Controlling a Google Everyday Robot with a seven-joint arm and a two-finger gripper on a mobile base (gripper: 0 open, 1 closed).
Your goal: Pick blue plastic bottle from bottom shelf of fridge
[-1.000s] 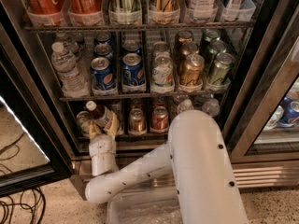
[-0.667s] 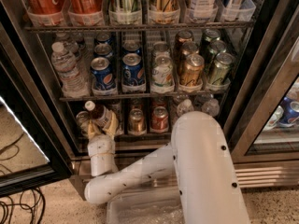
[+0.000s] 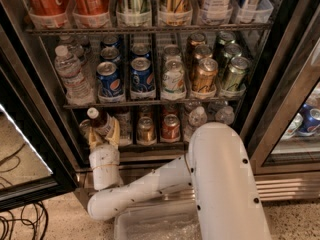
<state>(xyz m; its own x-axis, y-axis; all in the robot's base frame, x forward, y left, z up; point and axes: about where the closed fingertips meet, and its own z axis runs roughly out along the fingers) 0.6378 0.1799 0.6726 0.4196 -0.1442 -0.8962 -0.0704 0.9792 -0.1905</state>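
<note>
The fridge stands open in front of me. The blue plastic bottle, with a white cap and a dark reddish-brown body, is at the left end of the bottom shelf, tilted with its cap to the upper left. My gripper reaches in from below on the white arm. Its yellowish fingers stand on either side of the bottle's lower body and are closed on it. The bottle's base is hidden behind the gripper.
Copper and red cans and clear water bottles share the bottom shelf. Pepsi cans and a water bottle sit on the rack above. The open glass door is at the left, with cables on the floor.
The bottle's cap has shifted slightly to the left with the gripper. The arm is otherwise almost still.
</note>
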